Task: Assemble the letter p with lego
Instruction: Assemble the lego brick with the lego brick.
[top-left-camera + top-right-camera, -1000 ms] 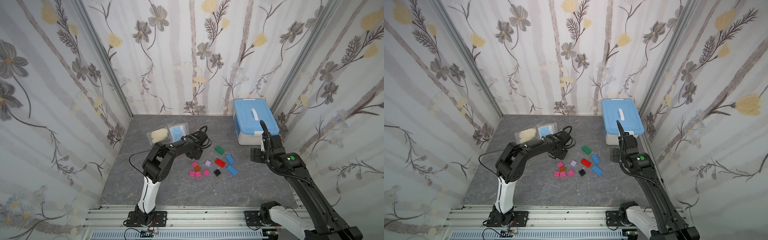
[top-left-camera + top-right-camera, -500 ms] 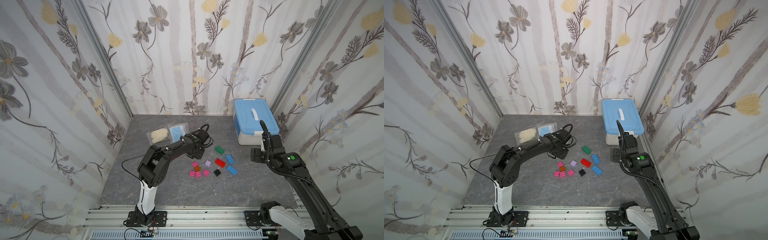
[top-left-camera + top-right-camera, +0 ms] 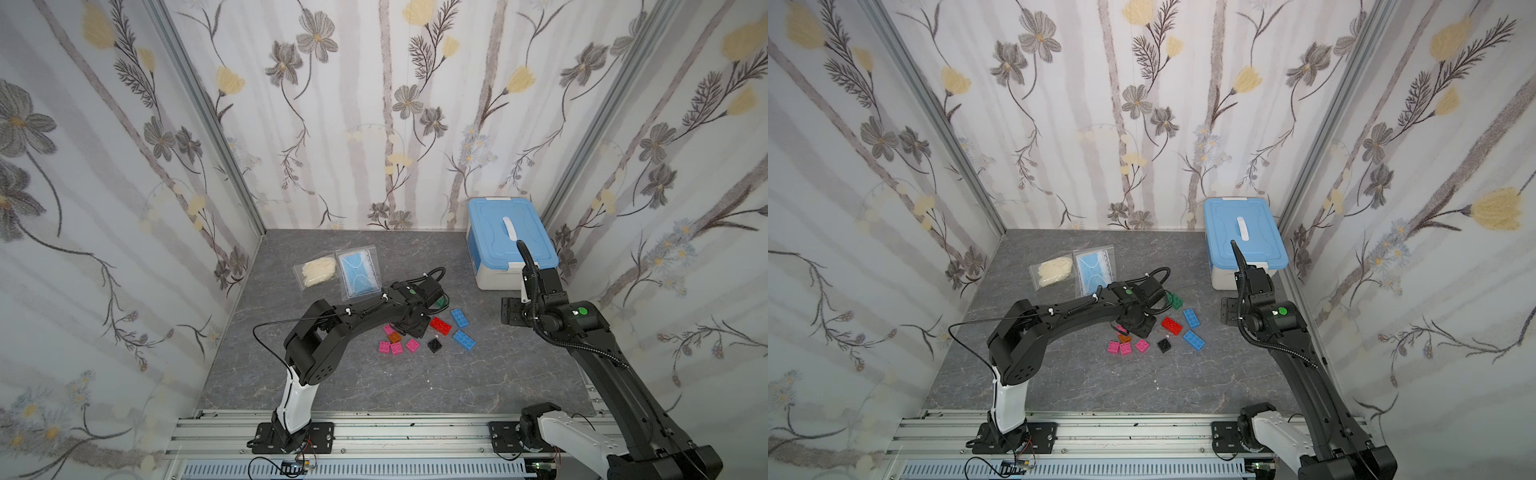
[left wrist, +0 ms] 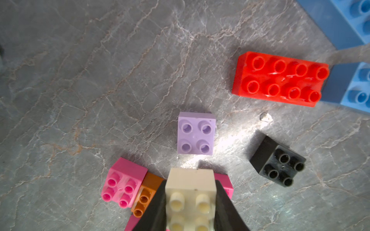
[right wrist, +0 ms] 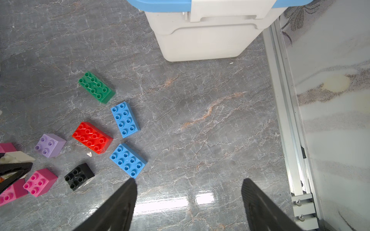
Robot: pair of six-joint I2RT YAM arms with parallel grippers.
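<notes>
My left gripper (image 4: pixel 190 186) is shut on a cream lego brick (image 4: pixel 191 198), held just above a pink brick (image 4: pixel 123 181) and an orange brick (image 4: pixel 146 195). Ahead of it lie a lavender brick (image 4: pixel 196 133), a black brick (image 4: pixel 278 161) and a long red brick (image 4: pixel 280 79). In both top views the left wrist (image 3: pixel 411 326) covers this spot. My right gripper (image 5: pixel 189 181) hangs open and empty over bare floor, right of two blue bricks (image 5: pixel 125 119) (image 5: pixel 128 160) and a green brick (image 5: pixel 96 87).
A white box with a blue lid (image 3: pixel 509 243) stands at the back right, just behind the right arm. Two clear plastic bags (image 3: pixel 318 270) (image 3: pixel 359 274) lie at the back left. An aluminium rail (image 5: pixel 288 120) runs along the right wall.
The left arm has swung right and lowered its wrist over the pink and orange bricks, now hiding the lavender brick from above. The right arm has stayed still.
</notes>
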